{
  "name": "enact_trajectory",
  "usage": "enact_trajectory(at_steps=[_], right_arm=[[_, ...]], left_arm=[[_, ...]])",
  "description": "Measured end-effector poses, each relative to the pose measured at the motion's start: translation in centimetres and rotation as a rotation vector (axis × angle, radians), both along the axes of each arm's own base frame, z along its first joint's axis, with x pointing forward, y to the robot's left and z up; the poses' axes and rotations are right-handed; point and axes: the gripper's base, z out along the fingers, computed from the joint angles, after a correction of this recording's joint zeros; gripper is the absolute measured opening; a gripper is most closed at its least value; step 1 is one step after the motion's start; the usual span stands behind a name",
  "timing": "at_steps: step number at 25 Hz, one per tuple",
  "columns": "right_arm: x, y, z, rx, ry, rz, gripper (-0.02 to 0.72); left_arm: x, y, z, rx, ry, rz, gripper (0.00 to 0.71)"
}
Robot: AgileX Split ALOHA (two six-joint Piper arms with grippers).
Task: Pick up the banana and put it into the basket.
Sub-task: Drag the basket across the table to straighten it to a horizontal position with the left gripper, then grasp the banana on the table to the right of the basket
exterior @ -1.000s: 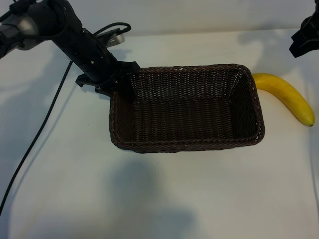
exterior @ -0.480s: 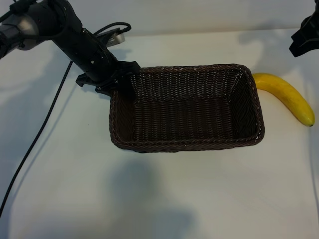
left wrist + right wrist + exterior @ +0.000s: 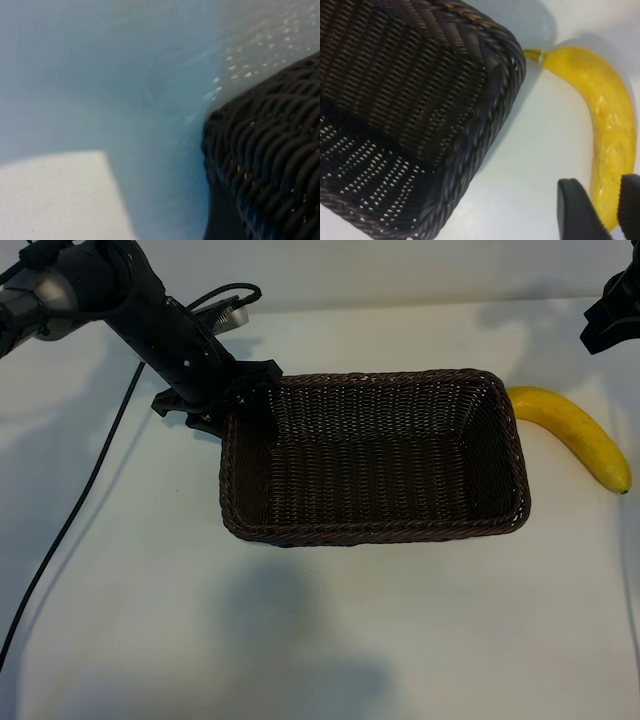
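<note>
The yellow banana (image 3: 575,435) lies on the white table just right of the dark brown wicker basket (image 3: 375,531), its stem end near the basket's back right corner. The basket holds nothing. My left gripper (image 3: 236,398) is at the basket's back left corner, open, with one finger on each side of the rim. The left wrist view shows only that corner of the basket (image 3: 260,150) and the table. My right gripper (image 3: 600,212) hangs open above the banana (image 3: 607,125), nothing between its fingertips (image 3: 572,210); in the exterior view it sits at the top right (image 3: 610,315).
A black cable (image 3: 70,530) trails from the left arm across the table's left side. A silver fitting (image 3: 232,315) is part of the left arm. White table stretches in front of the basket (image 3: 490,125).
The left gripper's fingers have spread a little at the basket's rim. The basket, the banana and the right arm have not moved.
</note>
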Motion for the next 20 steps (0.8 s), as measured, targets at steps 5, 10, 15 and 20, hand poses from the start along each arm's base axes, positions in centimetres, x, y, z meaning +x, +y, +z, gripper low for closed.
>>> enact_trajectory(at_steps=[5, 10, 15, 20], right_arm=[[0.0, 0.0, 0.0, 0.000, 0.000, 0.000, 0.249], [0.0, 0.0, 0.0, 0.000, -0.001, 0.000, 0.249], [0.0, 0.0, 0.0, 0.000, -0.001, 0.000, 0.249], [0.0, 0.0, 0.0, 0.000, -0.002, -0.001, 0.249]], left_arm=[[-0.2, 0.1, 0.4, -0.003, 0.014, -0.007, 0.499], [-0.4, 0.4, 2.5, -0.016, 0.018, -0.028, 0.500], [-0.7, 0.7, 4.9, -0.014, -0.018, -0.043, 0.502], [-1.5, 1.3, 8.8, 0.012, -0.117, -0.056, 0.502]])
